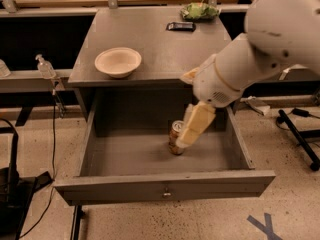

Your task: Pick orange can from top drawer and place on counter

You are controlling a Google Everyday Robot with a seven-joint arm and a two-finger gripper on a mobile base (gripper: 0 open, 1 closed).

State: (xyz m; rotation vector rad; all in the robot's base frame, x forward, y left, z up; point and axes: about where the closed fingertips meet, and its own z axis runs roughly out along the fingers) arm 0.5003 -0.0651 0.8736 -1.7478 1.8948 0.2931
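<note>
A cream bowl [118, 62] sits apart from a flat black object [181, 26] and green packet [200, 11].

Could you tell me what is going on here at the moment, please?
The robot's white arm reaches into the open dark grey top drawer. Its cream gripper is coming down towards the small orange-brown drink can, which stands upright on the drawer floor, not yet lifted. The flat dark grey counter above holds a cream bowl, a green packet and a small black object.
</note>
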